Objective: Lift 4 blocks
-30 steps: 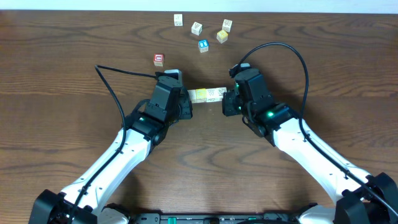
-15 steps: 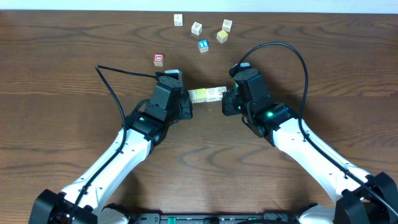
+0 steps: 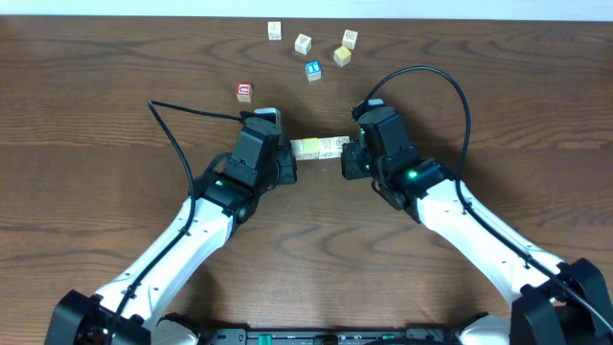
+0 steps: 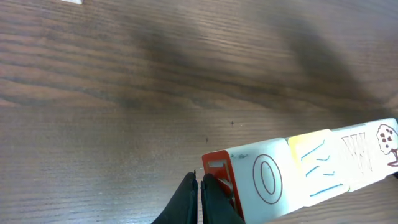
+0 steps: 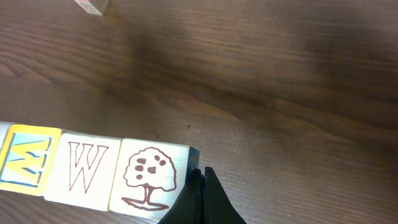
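Observation:
Four blocks form one straight row (image 3: 319, 147) between my two grippers. From the left wrist they read: a white O block with a red end face (image 4: 264, 180), a pale yellow block (image 4: 317, 165), a W block (image 4: 354, 146) and a tree block (image 4: 387, 140). The left gripper (image 4: 200, 180) (image 3: 291, 155) is shut, its tip pressed against the red end face. The right gripper (image 5: 200, 175) (image 3: 348, 156) is also shut, pushing on the far side of the tree block (image 5: 149, 177), beside the W block (image 5: 84, 168). The row looks clamped endwise and well off the wood.
Loose cubes lie at the back of the table: a red-faced cube (image 3: 244, 92), a blue-faced cube (image 3: 312, 70), a yellowish cube (image 3: 342, 56) and white ones (image 3: 303, 43) (image 3: 275, 31) (image 3: 350, 38). Black cables arc over both arms.
The right arm has dipped very slightly. The row of blocks and the left arm stay where they were.

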You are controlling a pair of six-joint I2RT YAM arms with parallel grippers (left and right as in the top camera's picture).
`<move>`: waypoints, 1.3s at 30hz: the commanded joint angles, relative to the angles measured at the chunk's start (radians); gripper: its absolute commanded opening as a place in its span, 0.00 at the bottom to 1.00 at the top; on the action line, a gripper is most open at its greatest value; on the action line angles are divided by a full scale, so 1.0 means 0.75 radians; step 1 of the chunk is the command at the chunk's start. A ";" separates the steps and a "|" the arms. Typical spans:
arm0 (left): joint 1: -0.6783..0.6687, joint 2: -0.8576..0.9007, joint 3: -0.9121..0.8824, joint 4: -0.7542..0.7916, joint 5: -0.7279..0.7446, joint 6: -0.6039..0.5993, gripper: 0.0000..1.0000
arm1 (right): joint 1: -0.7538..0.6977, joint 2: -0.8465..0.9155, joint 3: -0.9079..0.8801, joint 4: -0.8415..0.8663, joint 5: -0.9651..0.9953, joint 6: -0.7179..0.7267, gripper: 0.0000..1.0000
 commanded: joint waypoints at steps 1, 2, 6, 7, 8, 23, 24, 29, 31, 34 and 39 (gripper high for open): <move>-0.084 0.009 0.076 0.049 0.247 -0.012 0.07 | 0.119 0.022 0.047 0.025 -0.323 -0.011 0.01; -0.084 0.009 0.073 0.048 0.247 -0.012 0.07 | 0.119 0.022 0.047 0.025 -0.323 -0.011 0.01; -0.085 0.016 0.065 0.049 0.248 -0.013 0.07 | 0.119 0.022 0.047 0.025 -0.322 -0.011 0.01; -0.085 0.021 0.065 0.051 0.247 -0.013 0.07 | 0.119 0.022 0.047 0.025 -0.322 -0.011 0.01; -0.087 0.027 0.065 0.054 0.248 -0.015 0.08 | 0.119 0.022 0.047 0.025 -0.322 -0.011 0.01; -0.136 0.096 0.065 0.094 0.247 -0.028 0.07 | 0.119 0.066 0.047 0.024 -0.328 -0.011 0.01; -0.136 0.096 0.065 0.093 0.247 -0.027 0.07 | 0.120 0.068 0.047 0.024 -0.333 -0.011 0.01; -0.136 0.096 0.064 0.093 0.248 -0.027 0.07 | 0.120 0.070 0.047 0.029 -0.337 -0.011 0.01; -0.136 0.100 0.064 0.093 0.248 -0.028 0.07 | 0.120 0.070 0.047 0.030 -0.337 -0.012 0.01; -0.136 0.111 0.064 0.093 0.256 -0.038 0.07 | 0.121 0.070 0.047 0.030 -0.337 -0.011 0.01; -0.136 0.112 0.064 0.093 0.263 -0.038 0.07 | 0.121 0.070 0.047 0.031 -0.337 -0.011 0.01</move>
